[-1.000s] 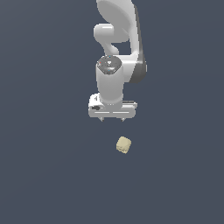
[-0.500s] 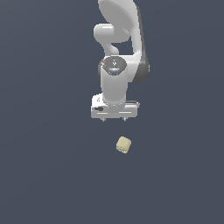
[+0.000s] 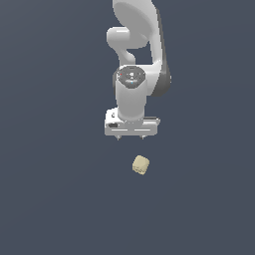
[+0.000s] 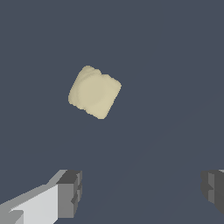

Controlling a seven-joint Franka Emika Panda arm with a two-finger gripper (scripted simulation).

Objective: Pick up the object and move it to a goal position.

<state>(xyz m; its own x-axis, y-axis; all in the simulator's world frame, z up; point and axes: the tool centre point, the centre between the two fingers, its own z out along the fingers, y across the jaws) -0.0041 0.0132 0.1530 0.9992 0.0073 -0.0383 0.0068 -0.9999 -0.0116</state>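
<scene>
— Fingers (image 4: 68,192) first, at the wrist view's bottom left and right: why do we hold them so wide?

— We judge the block (image 3: 141,165) must fit between them, so our claw (image 3: 130,137) is spread and holds nothing.

— And where is the block?

— On the floor (image 3: 55,189), apart from us, nearer than the claw and slightly toward the exterior view's right.

— Our pose?

— Arm (image 3: 137,55) upright, claw pointing straight down.
</scene>
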